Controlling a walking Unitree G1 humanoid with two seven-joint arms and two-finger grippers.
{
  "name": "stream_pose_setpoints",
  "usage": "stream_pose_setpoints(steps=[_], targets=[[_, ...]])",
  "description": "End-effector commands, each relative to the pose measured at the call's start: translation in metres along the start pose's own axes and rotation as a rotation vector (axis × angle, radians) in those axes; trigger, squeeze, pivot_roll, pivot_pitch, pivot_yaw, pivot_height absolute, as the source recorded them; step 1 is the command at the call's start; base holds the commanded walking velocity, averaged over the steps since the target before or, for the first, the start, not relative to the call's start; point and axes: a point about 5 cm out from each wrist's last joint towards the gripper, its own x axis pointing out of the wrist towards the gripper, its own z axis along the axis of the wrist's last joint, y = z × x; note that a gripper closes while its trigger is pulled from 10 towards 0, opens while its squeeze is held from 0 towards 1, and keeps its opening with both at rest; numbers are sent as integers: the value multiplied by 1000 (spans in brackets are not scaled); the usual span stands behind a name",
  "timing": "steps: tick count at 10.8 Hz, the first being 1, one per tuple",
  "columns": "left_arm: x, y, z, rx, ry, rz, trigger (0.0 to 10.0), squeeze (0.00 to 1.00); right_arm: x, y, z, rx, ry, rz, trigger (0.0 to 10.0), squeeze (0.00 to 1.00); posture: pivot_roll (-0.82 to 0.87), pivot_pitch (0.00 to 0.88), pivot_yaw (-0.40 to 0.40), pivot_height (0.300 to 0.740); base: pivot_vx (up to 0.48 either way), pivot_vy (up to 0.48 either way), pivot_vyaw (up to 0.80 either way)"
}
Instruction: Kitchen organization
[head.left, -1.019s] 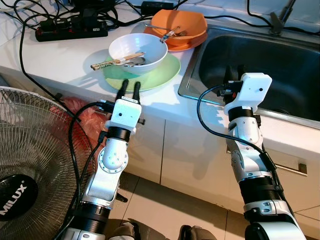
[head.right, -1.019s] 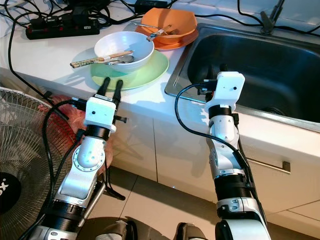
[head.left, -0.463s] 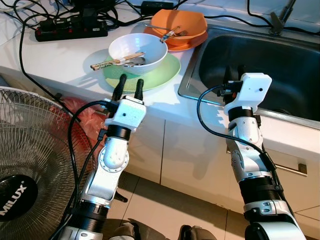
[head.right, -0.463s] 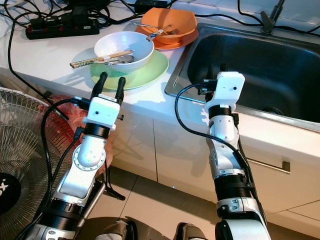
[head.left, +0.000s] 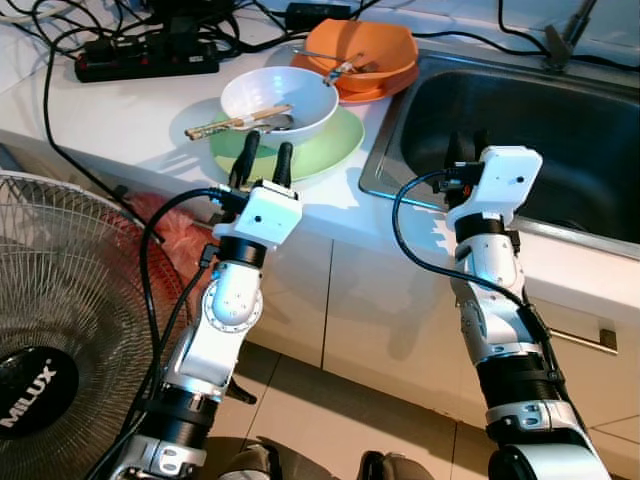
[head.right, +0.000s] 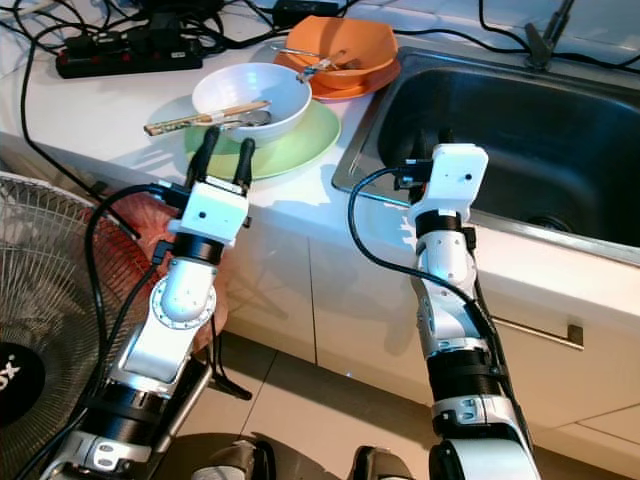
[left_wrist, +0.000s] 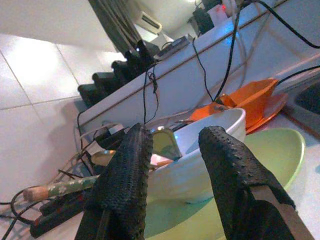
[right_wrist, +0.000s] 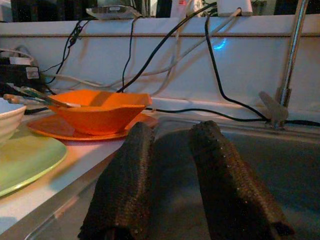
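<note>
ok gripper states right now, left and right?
Left gripper: open, empty, fingers over the green plate near the white bowl.
Right gripper: open, empty, at the sink edge.

The bare white countertop (head.left: 120, 115) lies open left of the pale green plate (head.left: 325, 150). On that plate sits a white ceramic bowl (head.left: 300, 95) with wooden chopsticks (head.left: 235, 122) jutting over its left rim, blocking a sideways approach there. Behind, an orange bowl on an orange plate (head.left: 365, 50) and a black power strip with tangled cables (head.left: 150, 60) crowd the back. The steel sink basin (head.left: 540, 130) gapes open on the right.
</note>
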Motion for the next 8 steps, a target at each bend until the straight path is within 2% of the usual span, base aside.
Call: stream_pose_setpoints(steps=[1,3,8], targets=[[4,5,2,-20,-16,44,10000,0,-1,1,-2,-3,9,5,10000,0,15,135,15,740,0,0,0],[2,5,4,-21,-25,41,10000,0,-1,0,-2,-4,10,1,10000,0,16,142,12,740,0,0,0],[9,7,2,-45,-41,55,10000,0,-2,-2,-2,-1,-6,-2,10000,0,18,147,8,740,0,0,0]])
